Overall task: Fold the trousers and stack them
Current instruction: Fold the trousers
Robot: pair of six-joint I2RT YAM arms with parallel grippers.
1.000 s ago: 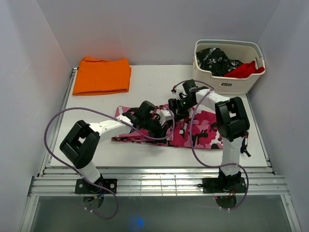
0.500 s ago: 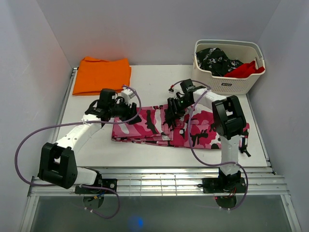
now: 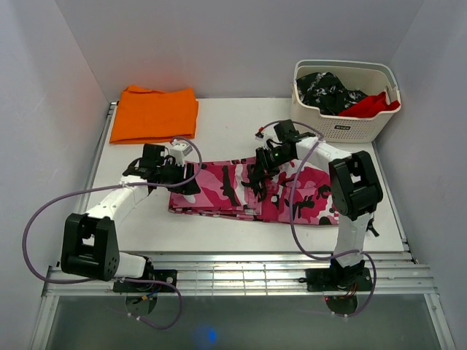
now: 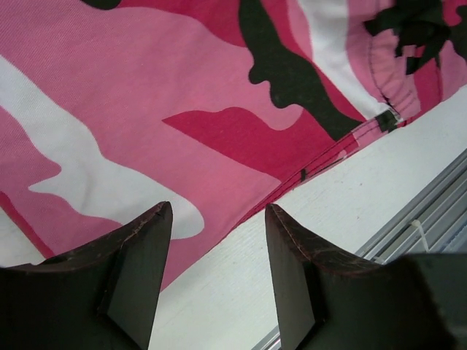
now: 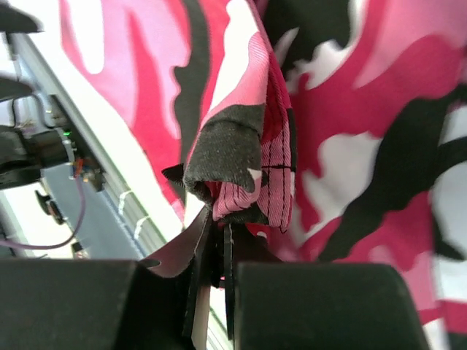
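The trousers (image 3: pixel 306 197), pink, white and black camouflage cloth, lie lengthwise across the middle of the white table (image 3: pixel 233 131). My right gripper (image 3: pixel 257 179) sits over their middle. In the right wrist view the right gripper (image 5: pixel 220 222) is shut on a bunched fold of the trousers (image 5: pixel 241 160), raised a little off the cloth below. My left gripper (image 3: pixel 188 180) is at the trousers' left end. Seen from the left wrist, the left gripper (image 4: pixel 217 219) is open over the trousers' (image 4: pixel 182 109) near hem and bare table, with nothing between its fingers (image 4: pixel 146 248).
A folded orange cloth (image 3: pixel 155 113) lies at the back left. A white basket (image 3: pixel 343 130) at the back right holds a black-and-white speckled garment (image 3: pixel 328 91) and a red cloth (image 3: pixel 373 106). Metal rails (image 3: pixel 241 273) run along the near edge.
My left arm swung from the trousers' middle out to their left end. My right gripper closed on a fold of the trousers.
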